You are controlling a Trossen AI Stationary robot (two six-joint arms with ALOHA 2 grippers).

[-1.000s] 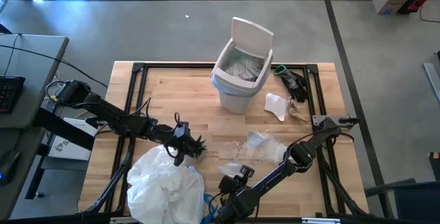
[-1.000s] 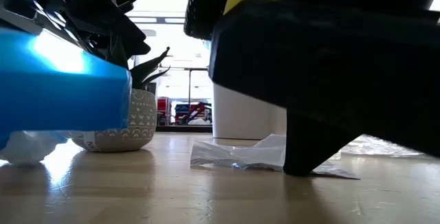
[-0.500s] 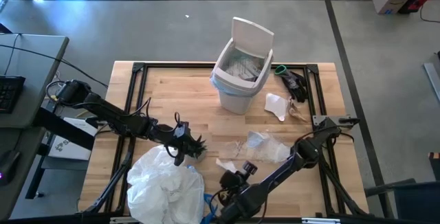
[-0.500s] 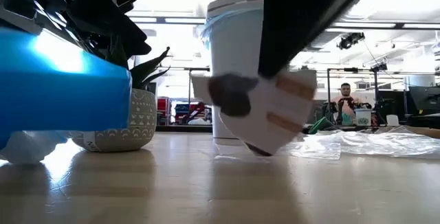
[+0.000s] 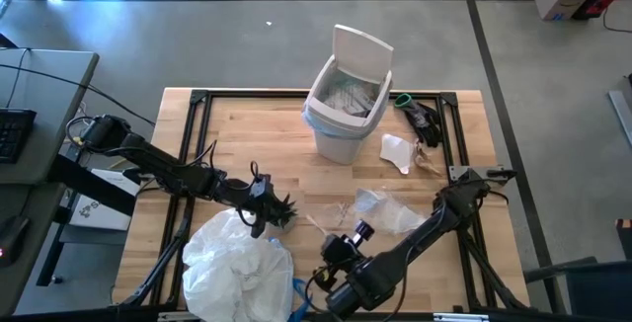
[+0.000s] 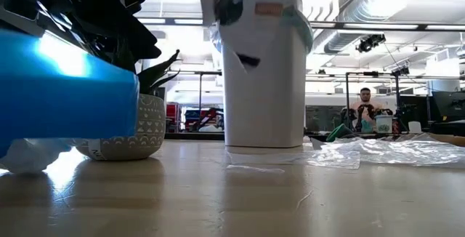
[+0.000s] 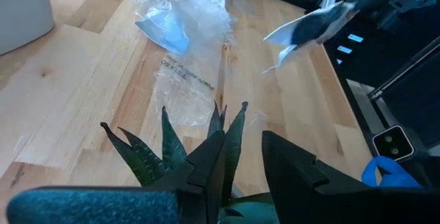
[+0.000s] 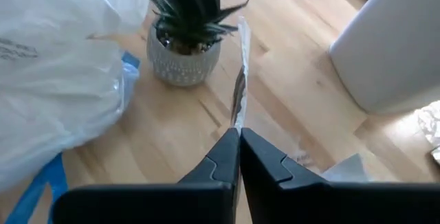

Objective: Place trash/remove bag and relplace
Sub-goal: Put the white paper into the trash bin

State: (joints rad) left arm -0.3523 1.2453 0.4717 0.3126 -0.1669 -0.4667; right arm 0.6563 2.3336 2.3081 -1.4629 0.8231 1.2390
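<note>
Two dark arms work over your wooden tabletop (image 5: 247, 124), seen from above. Your right tool (image 8: 238, 136) sits near the 6 o'clock edge, its fingers pinched shut on a thin scrap of paper (image 8: 238, 90), lifted clear of the wood; that reads as one piece of trash picked up to go in the white bin (image 5: 342, 105). The bin stands at 12 o'clock with its flap lid tipped open, ready to take it, and a pale liner shows at its rim. More trash lies apart from the bin: a clear plastic wrapper (image 5: 387, 209) toward 4 o'clock and a white paper scrap (image 5: 396, 152) at 2 o'clock.

Your left tool (image 7: 242, 157) waits at about 8 o'clock, right over a small spiky potted plant (image 6: 138, 124); its fingers stand slightly parted, and you cannot tell whether they grip the leaves. A big crumpled white bag (image 5: 237, 263) with a blue edge lies at 7 o'clock, probably set aside.

Black metal framing (image 5: 326, 93) edges the tabletop. Beyond lie grey concrete floor, a desk at 9 o'clock, and a person seated far off.
</note>
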